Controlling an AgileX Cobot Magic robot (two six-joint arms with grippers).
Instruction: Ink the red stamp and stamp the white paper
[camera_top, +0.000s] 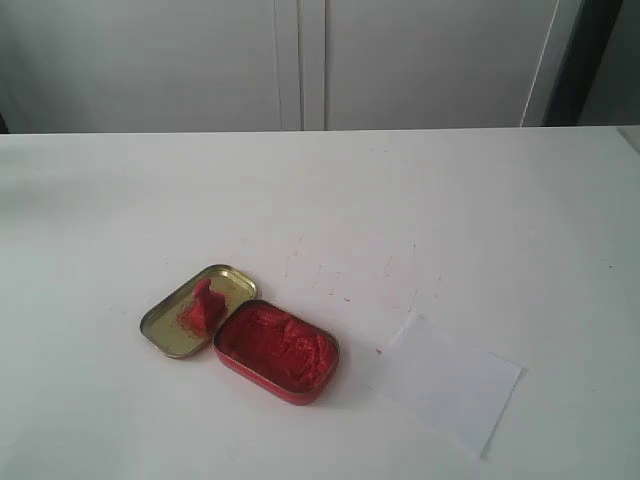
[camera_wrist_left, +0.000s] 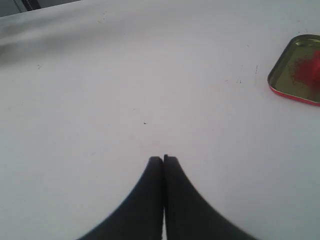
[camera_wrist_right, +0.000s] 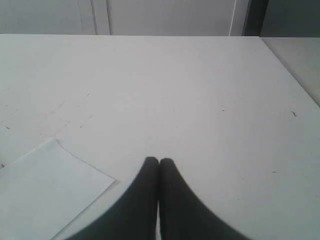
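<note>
The red stamp (camera_top: 203, 305) seems to lie inside the gold tin lid (camera_top: 165, 330), a small red lump with a short knob; it shows as a red blur (camera_wrist_left: 311, 70) at the edge of the left wrist view. Right of the tins, the white paper (camera_top: 450, 385) lies flat on the table and bears no imprint that I can see. My left gripper (camera_wrist_left: 163, 159) is shut and empty over bare table, apart from the lid (camera_wrist_left: 285, 75). The right gripper (camera_wrist_right: 159, 161) is shut and empty beside the paper's corner (camera_wrist_right: 45, 190). Neither gripper appears in the exterior view.
The open red oblong tin of ink paste (camera_top: 277, 351) touches the lid on its right side. Faint red marks (camera_top: 340, 275) speckle the white tabletop behind the tins. Grey cabinet doors (camera_top: 300, 60) stand behind the table's far edge.
</note>
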